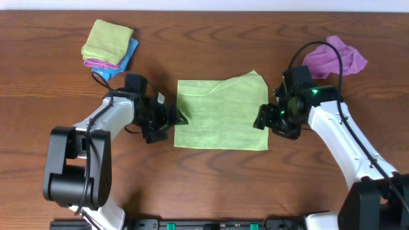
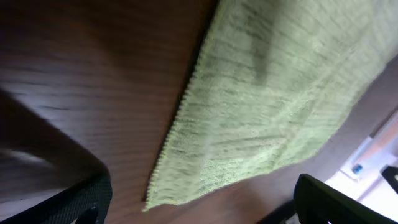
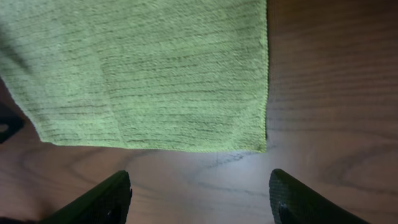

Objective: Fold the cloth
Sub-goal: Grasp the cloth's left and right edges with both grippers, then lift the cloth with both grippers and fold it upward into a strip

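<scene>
Since the light green rectangular microfibre cloth [image 1: 222,115] lies flat in the middle of the brown wooden table [image 1: 51,83] with its long axis running across the frame, each of its short edges faces one arm. The left gripper [image 1: 177,118] sits at the cloth's left-hand edge and the right gripper [image 1: 259,119] at its right-hand edge, both low on those edges, but the left arm is nearer to it than the other.

In the left wrist view the two dark fingers [image 2: 81,199] stand wide apart. The cloth's near corner lies between and just ahead of them, with nothing gripped. The right wrist view shows the same thing: its fingers [image 3: 99,199] are spread wide, and the cloth's lower right corner sits just beyond the gap, with bare wood between. From above I can't tell whether either tip actually touches the fabric.

The cloth's upper right corner rises to a peak with a slanting crease below it, so that part looks doubled over. I'd judge both near corners are about to be pinched.

A stack of folded cloths [image 1: 108,45] rests at the upper left, and a crumpled purple cloth [image 1: 335,56] at the upper right.
</scene>
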`<action>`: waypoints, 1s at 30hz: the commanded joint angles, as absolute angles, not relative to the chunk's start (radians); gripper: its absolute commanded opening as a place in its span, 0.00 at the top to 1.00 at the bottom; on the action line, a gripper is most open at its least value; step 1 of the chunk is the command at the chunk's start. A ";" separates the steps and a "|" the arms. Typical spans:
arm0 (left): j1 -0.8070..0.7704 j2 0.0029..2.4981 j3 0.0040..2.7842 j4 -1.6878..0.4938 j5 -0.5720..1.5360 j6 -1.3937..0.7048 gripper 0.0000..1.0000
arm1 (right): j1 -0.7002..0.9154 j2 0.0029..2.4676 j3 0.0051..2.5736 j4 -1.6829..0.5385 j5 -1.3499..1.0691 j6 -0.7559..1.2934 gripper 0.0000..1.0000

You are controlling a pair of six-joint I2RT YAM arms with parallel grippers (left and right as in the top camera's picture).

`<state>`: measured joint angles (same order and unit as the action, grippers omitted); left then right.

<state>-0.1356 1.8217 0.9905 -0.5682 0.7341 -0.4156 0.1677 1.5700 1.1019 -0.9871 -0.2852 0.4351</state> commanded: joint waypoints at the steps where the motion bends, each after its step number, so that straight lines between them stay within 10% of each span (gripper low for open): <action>1: -0.157 1.852 0.983 -0.569 0.752 -0.408 0.05 | 0.142 1.564 1.089 -1.000 -0.308 0.417 0.28; 11: -0.210 1.922 0.982 -0.542 0.740 -0.408 0.00 | 0.123 1.564 1.088 -1.050 -0.323 0.393 0.27; 18: -0.238 1.987 0.982 -0.516 0.730 -0.408 0.52 | 0.123 1.564 1.085 -1.050 -0.323 0.387 0.27; 21: -0.236 1.987 0.982 -0.514 0.731 -0.404 0.94 | 0.123 1.565 1.072 -1.015 -0.322 0.384 0.29; 30: -0.234 1.980 0.984 -0.516 0.786 -0.388 0.94 | 0.123 1.565 0.881 -0.788 -0.321 0.414 0.29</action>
